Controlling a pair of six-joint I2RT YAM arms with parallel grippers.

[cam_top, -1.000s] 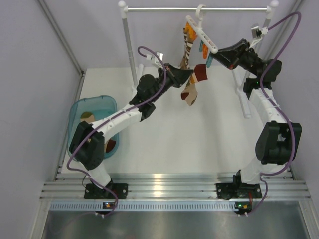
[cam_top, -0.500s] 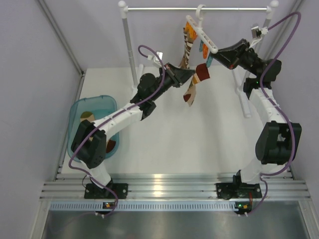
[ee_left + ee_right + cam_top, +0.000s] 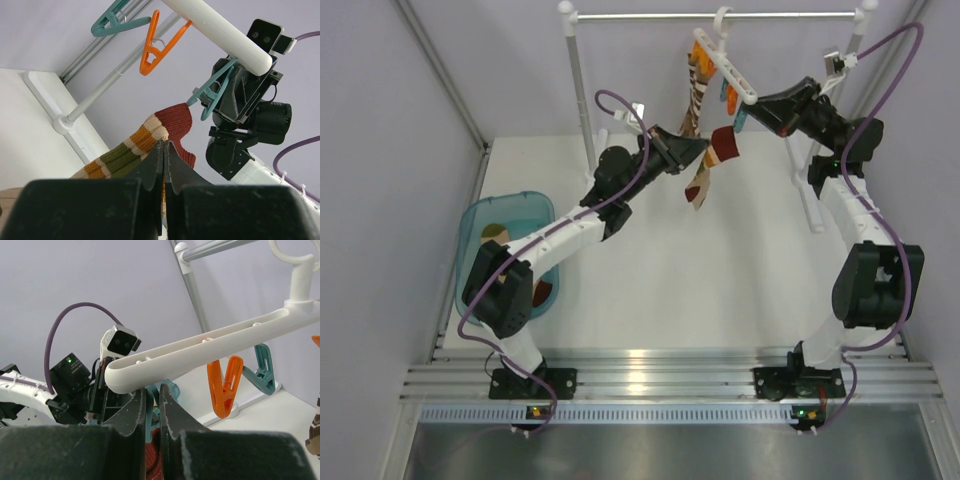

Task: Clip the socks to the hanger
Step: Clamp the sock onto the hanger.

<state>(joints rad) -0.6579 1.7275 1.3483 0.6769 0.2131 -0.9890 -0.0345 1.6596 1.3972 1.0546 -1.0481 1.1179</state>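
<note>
Hanging on hanger (image 3: pixel 730 72): one brown-striped sock (image 3: pixel 698 95). Left gripper (image 3: pixel 164 150) clamps one banded sock (image 3: pixel 150 135); right gripper (image 3: pixel 152 405) pinches one teal clip (image 3: pixel 210 85). Two more socks (image 3: pixel 542 293) lie in blue tub (image 3: pixel 465 260).

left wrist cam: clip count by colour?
Teal clips: 2
Orange clip: 1
Total: 3

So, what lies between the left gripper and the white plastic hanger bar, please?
In the left wrist view, the tan striped sock it holds, then a teal plastic clip.
</note>
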